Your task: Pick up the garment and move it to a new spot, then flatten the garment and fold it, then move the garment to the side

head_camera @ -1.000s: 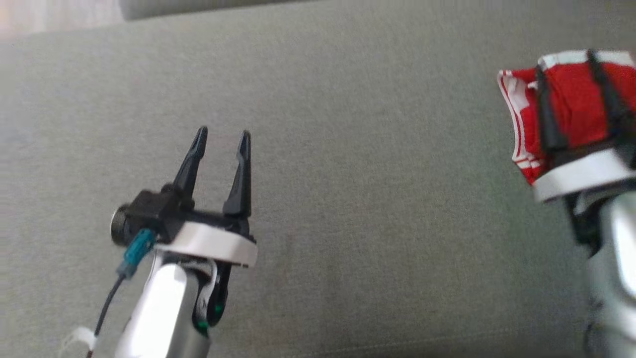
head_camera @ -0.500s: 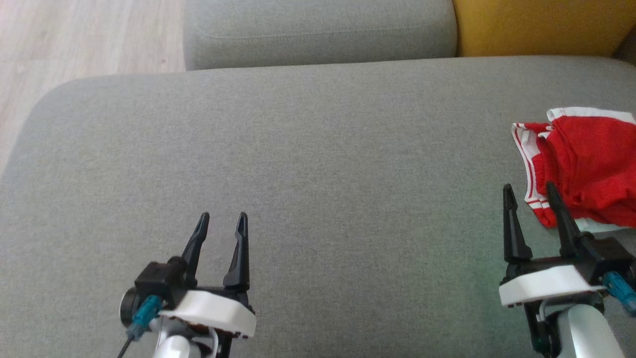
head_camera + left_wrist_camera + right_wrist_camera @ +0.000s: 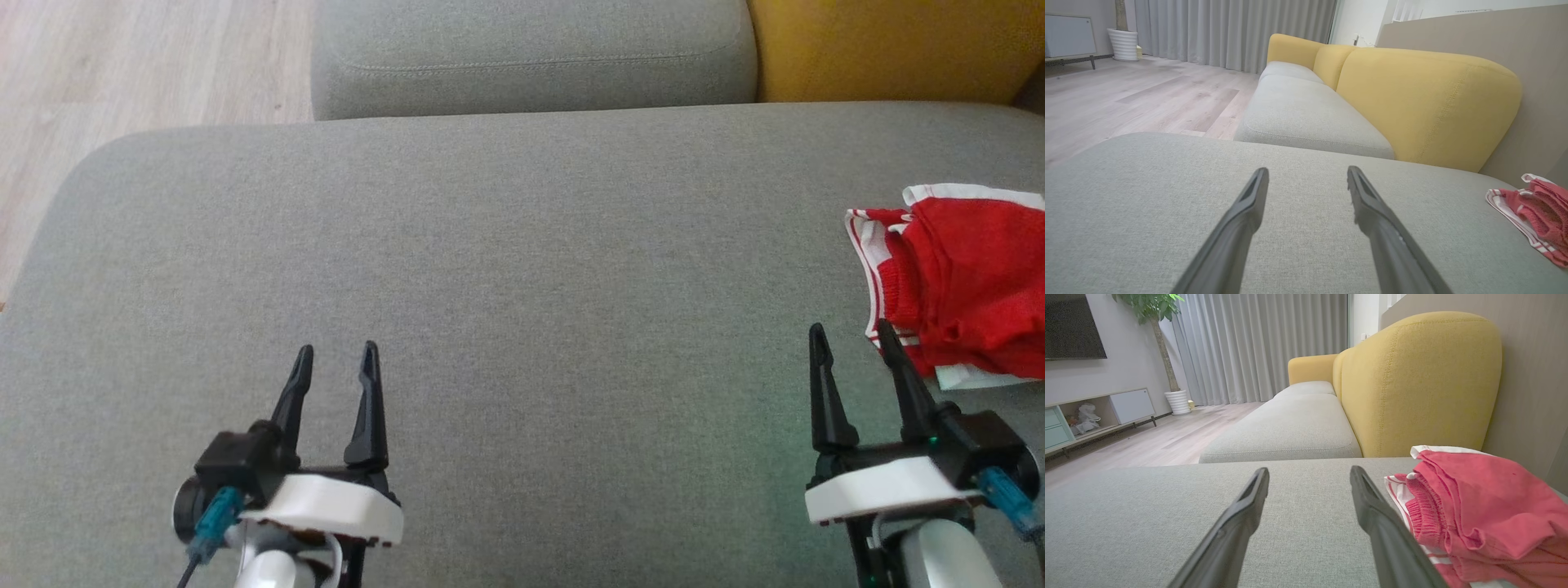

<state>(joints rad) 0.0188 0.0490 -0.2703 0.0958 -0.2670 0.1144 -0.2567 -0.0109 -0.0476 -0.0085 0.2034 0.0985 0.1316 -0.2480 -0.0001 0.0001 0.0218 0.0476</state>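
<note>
A small red cloth garment with white striped trim [image 3: 971,278] lies in a folded heap at the far right edge of the broad grey woven sofa cushion [image 3: 522,269], held by nothing. The right gripper [image 3: 850,329], whose dark prongs lay over the cloth a second ago, now sits drawn back just beside the garment's near left corner, jaws parted and empty, which suggests the final move aside is done. The left gripper [image 3: 336,349], well apart at lower left, is also parted and empty, much as before; the head camera has lifted since.
</note>
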